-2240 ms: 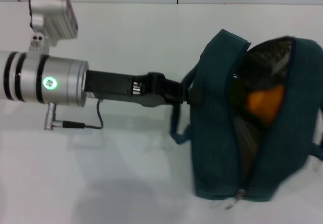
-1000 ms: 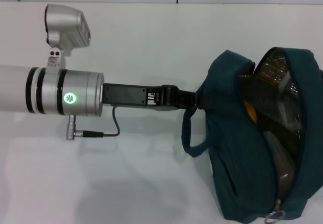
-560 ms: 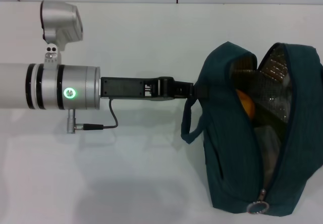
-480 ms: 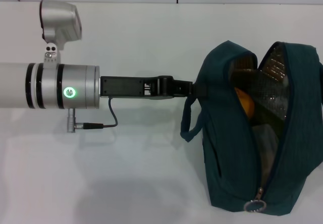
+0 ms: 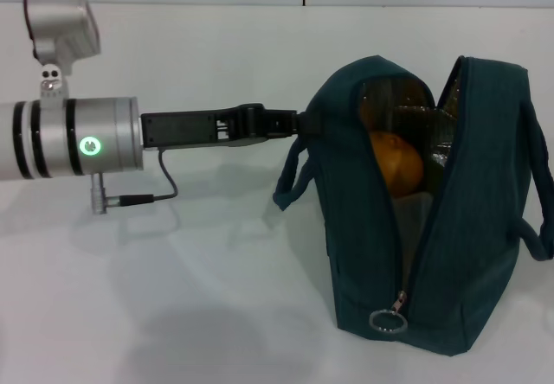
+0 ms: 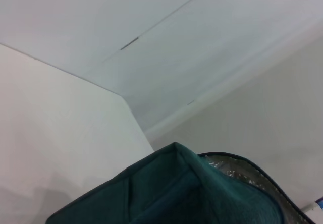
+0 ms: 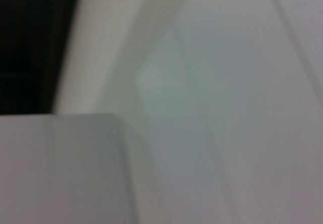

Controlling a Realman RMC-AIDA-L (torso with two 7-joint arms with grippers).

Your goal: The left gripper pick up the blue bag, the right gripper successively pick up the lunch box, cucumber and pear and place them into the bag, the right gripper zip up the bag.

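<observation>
Toward the right edge of the white worktop stands the blue bag, upright on its base, its top opening spread wide and its zipper undone along the near end, with the round metal zipper pull hanging low beside the near bottom corner. Reaching across from the left edge, the left hand is clenched on the upper left rim of the bag, next to where a carrying strap loops down the bag's left side. The silver arm behind that hand lies level above the worktop, a green light glowing on its black-banded cylinder. Inside the bag, the orange-yellow pear sits high against the foil lining, and a pale greyish shape lies just beneath it; whether that is the lunch box cannot be told. The cucumber cannot be made out inside. From the left wrist view, only the bag's rim and a strip of foil lining show against a pale wall. The right hand appears in no view, so its state cannot be told.
</observation>
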